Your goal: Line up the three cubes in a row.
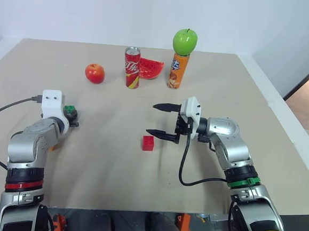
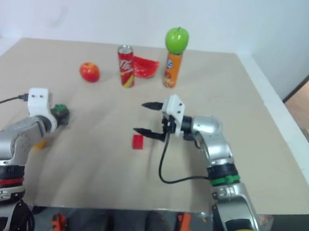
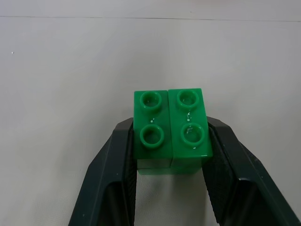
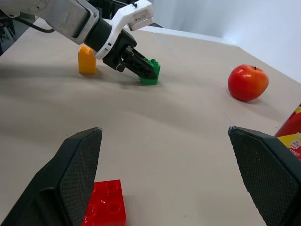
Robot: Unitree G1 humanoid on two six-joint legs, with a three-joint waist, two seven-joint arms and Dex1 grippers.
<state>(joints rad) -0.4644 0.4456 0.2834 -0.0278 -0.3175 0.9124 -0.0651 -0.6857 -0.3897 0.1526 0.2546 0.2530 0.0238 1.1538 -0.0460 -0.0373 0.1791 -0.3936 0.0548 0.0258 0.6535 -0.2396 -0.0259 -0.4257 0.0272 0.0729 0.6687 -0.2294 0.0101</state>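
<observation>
The left pincer point(image 3: 171, 155) is clenched on the small green studded plastic block point(image 3: 170, 126), its two black fingers point(image 3: 115, 169) pressing opposite flat side walls while the block sits on the beige table point(image 1: 113, 160), towards its left side. The orange-yellow studded plastic block point(image 4: 87, 59) stands just beside that arm, near the green one but apart from it. The small red studded plastic block point(image 1: 148, 143) lies near the middle of the table, well apart from the other two, just beside the lower finger of the right pincer point(image 1: 162, 120), which hangs released and wide, holding nothing. These blocks look light, rigid and smooth-walled, so they could slip or twist under an off-centre squeeze; a hold across two parallel flat sides, below the studs, seems the safest place to grip
</observation>
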